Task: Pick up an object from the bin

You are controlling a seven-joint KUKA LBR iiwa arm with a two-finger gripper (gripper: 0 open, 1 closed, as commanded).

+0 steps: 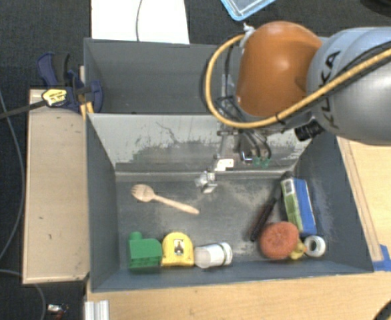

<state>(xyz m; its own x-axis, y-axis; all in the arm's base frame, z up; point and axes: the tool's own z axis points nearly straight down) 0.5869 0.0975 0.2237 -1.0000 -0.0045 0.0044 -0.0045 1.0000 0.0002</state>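
My gripper (249,151) hangs under the arm's orange cover, near the back wall of the bin, right of its middle. Its small silver and white metal fingers hang over the bin floor. A black pen (263,220) lies slanted in front of the gripper, with a blue and green box (297,205) to its right. I see nothing held by the gripper.
A wooden fork (161,200) lies at the left middle. Along the front wall stand a green block (144,251), a yellow tape measure (177,249), a white bottle (213,255), a reddish-brown ball (279,240) and a white and yellow ring (312,247).
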